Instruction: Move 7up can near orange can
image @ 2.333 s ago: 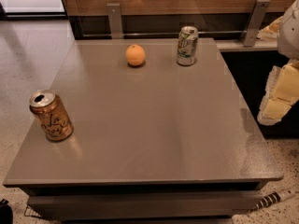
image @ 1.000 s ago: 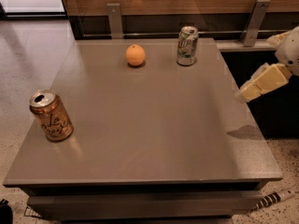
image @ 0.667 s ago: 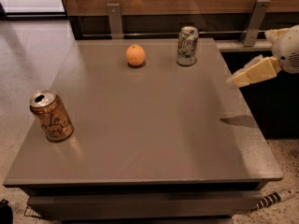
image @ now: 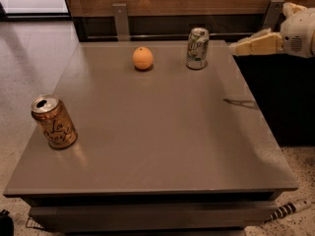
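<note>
The 7up can, silver-white with green markings, stands upright at the back right of the grey table. The orange can, copper with dark cursive lettering, stands upright near the table's front left edge. My gripper comes in from the right edge of the view, pointing left. Its tip is a short way to the right of the 7up can, at about the can's height, and holds nothing.
A round orange fruit lies on the table to the left of the 7up can. A wooden wall with metal posts runs behind the table. A dark cabinet stands to the right. A striped cable lies on the floor at lower right.
My gripper has moved back along the table's right side to level with the 7up can. The cans and the fruit have not moved.
</note>
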Robot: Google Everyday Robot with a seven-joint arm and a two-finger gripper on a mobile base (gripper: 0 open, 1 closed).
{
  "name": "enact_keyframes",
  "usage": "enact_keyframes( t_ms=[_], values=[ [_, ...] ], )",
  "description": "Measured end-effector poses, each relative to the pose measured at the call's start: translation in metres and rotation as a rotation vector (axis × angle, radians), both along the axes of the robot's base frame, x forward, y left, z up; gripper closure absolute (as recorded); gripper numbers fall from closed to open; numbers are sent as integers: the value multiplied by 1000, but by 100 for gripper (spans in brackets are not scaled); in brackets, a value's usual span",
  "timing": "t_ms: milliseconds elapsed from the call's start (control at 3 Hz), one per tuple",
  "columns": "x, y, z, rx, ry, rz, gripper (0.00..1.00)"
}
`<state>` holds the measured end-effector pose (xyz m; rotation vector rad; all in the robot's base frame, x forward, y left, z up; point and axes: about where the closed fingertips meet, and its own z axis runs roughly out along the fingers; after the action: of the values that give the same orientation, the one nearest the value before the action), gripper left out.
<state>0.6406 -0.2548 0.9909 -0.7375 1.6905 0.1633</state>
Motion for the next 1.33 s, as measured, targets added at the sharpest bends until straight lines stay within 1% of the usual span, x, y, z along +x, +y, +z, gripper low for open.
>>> enact_keyframes(
  t_ms=[333,667,1000,1333],
  values=[
    [8,1,6,15,-30,-13,0],
    [8,1,6,15,-30,-13,0],
    [35,14,-6,84,-29,52,0],
    [67,37,-23,150,-16,138,0]
  ],
)
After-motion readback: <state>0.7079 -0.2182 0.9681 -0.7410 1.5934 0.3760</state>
